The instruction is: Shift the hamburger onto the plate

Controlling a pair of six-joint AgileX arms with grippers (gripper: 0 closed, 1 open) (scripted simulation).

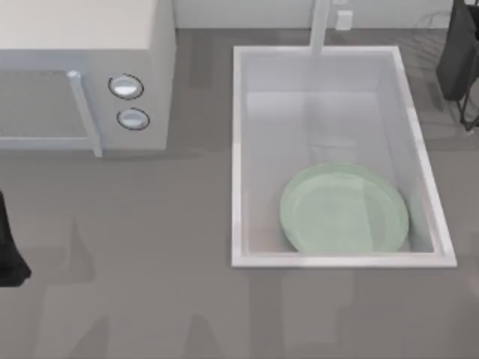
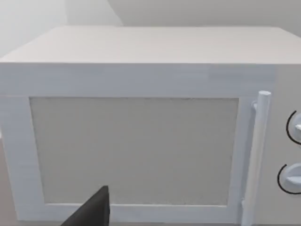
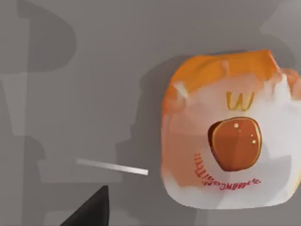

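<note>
grey table bears the hamburger under right fingers, whose spread i cannot tell.

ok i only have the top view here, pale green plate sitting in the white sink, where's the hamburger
observer: The right wrist view has the small orange-and-white hamburger lying on the bare grey table.
operator: which arm is likelier to go for it
observer: Probably the right arm, out of your view to the right; its wrist camera looks down on the hamburger.
operator: and the left one
observer: The left arm sits at the table's left edge; its wrist camera faces the front of the white box-shaped microwave, door shut.
</note>
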